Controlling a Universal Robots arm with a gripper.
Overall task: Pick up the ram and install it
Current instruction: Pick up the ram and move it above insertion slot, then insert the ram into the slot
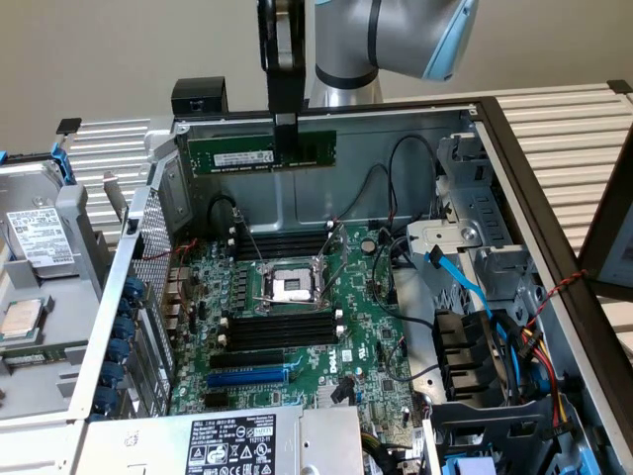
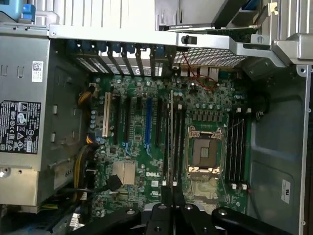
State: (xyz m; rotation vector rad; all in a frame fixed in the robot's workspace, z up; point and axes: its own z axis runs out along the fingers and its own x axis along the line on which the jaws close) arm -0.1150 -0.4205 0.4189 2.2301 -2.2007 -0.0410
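1. Exterior view: the ram (image 1: 262,153), a thin green stick with black chips and a white label, hangs level in the air over the open computer case (image 1: 514,168). The black jaws are closed narrowly on its upper edge, near its middle.
2. Exterior view: the grey and blue robot arm (image 1: 396,35) reaches in from above. The ram sits high by the case's rear wall, well apart from the green motherboard (image 1: 297,346) below.
3. Exterior view: on the motherboard, the CPU socket (image 1: 289,287) lies between two banks of black slots (image 1: 282,332). A blue slot (image 1: 247,376) lies nearer the power supply (image 1: 227,440), which carries a white label.
4. Exterior view: a blue cable (image 1: 460,284) runs through the drive bay on the exterior view's right, and a hard drive (image 1: 40,242) rests outside the case on the exterior view's left. The case stands on a slatted table (image 1: 574,119).
5. Wrist view: the ram (image 2: 171,142) shows edge-on as a thin pale line running out from between the jaws, which pinch it near its middle.
6. Wrist view: the stick runs parallel to the black slots (image 2: 237,147) and lines up over the bank between the CPU socket (image 2: 204,152) and the blue slot (image 2: 147,122).
7. Wrist view: a white slot (image 2: 105,115) lies beyond the blue one, beside the power supply (image 2: 24,122).
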